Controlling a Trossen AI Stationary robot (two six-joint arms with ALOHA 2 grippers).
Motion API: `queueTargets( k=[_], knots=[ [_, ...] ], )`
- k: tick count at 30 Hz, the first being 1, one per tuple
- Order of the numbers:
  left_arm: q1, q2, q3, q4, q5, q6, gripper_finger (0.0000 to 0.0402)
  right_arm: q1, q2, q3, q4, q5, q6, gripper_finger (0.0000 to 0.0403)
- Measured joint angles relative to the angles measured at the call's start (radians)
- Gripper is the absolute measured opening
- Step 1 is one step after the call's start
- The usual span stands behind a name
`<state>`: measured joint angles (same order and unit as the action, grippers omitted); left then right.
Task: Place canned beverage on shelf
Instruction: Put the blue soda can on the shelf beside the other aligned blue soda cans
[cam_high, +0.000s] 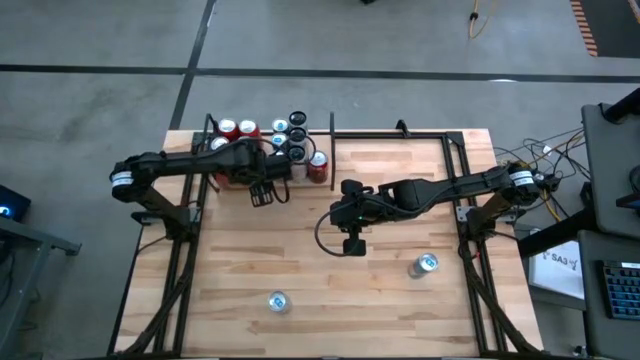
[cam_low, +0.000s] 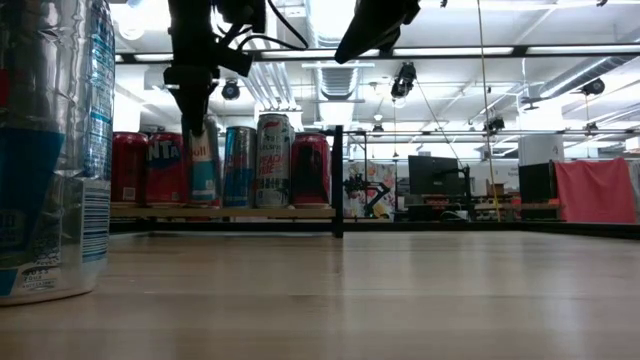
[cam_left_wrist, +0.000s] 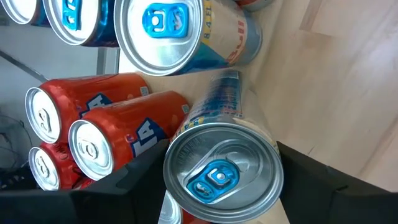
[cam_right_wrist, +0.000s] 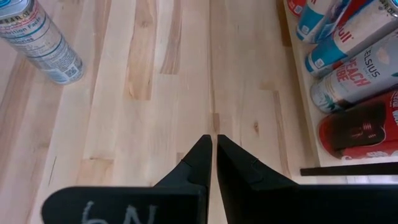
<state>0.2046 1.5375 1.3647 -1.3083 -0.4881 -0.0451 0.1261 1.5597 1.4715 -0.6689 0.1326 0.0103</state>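
The shelf (cam_low: 230, 212) is the narrow black-framed bay at the table's far left, also in the high view (cam_high: 331, 130). Several cans stand on its wood floor: red ones (cam_left_wrist: 93, 137) and blue-and-silver ones (cam_left_wrist: 161, 31). My left gripper (cam_left_wrist: 221, 168) reaches down into the bay and is shut on a slim blue-and-silver can (cam_left_wrist: 224, 106); both also show in the low view, gripper (cam_low: 195, 110) and can (cam_low: 203, 165). My right gripper (cam_right_wrist: 214, 140) is shut and empty above the table's middle (cam_high: 352, 245). My left gripper pinches the slim can's upper side wall (cam_left_wrist: 186, 134), just below its rim, between its two fingers. The fingers (cam_left_wrist: 124, 180) come from above, pointing down. The can stands upright among the other cans, its base on the shelf's wood floor in the low view.
Two loose cans stand on the table near its front: one at front centre (cam_high: 278, 300), close to the low camera (cam_low: 50, 150), one toward the right (cam_high: 425, 265). The wider bay of the black frame (cam_high: 400, 135) runs along the far edge, right of the shelf.
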Motion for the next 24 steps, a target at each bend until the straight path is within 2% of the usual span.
queueTargets(
  k=[24],
  knots=[
    [0.042, 0.000, 0.000, 0.022, 0.003, 0.054, 0.0235, 0.000, 0.000, 0.000, 0.001, 0.000, -0.025, 0.0013]
  ],
)
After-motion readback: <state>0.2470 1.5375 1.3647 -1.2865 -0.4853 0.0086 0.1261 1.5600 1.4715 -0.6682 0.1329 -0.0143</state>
